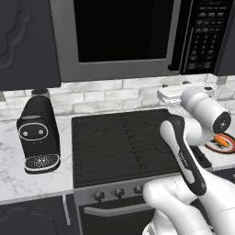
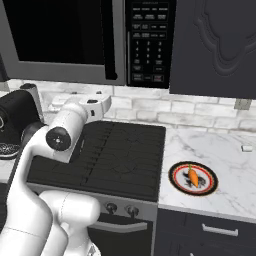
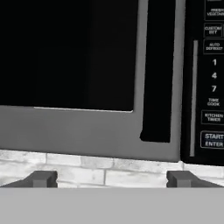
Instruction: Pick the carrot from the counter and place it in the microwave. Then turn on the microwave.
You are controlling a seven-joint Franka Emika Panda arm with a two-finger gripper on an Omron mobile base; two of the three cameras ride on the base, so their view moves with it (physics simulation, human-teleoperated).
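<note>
The arm (image 1: pixel 183 156) rises from the base in front of the stove and bends up over the black stovetop (image 1: pixel 121 142), its white hand reaching toward the brick wall under the microwave (image 1: pixel 124 39). In the hand view the two dark fingertips (image 3: pixel 41 179) stand far apart at the bottom corners, so the gripper (image 3: pixel 111 180) is spread wide with nothing between its tips. It points at the lower right part of the microwave door, with white bricks just beyond the tips.

To the right of the stovetop, on the marble counter (image 2: pixel 225 150), lies a round plate (image 2: pixel 193 178) with a red rim. The carrot (image 2: pixel 192 176) rests in the middle of that plate, small and orange, well apart from the gripper. To the left of the stovetop a black coffee machine (image 1: pixel 39 135) stands on the counter by the wall.

Farther back and higher, the microwave hangs between dark cabinets (image 2: pixel 220 45). Its door is closed, the glass dark, with a black handle at the door's right edge. The button panel (image 3: pixel 212 83) sits to the right of the door; number keys and a start key can be read on it.
</note>
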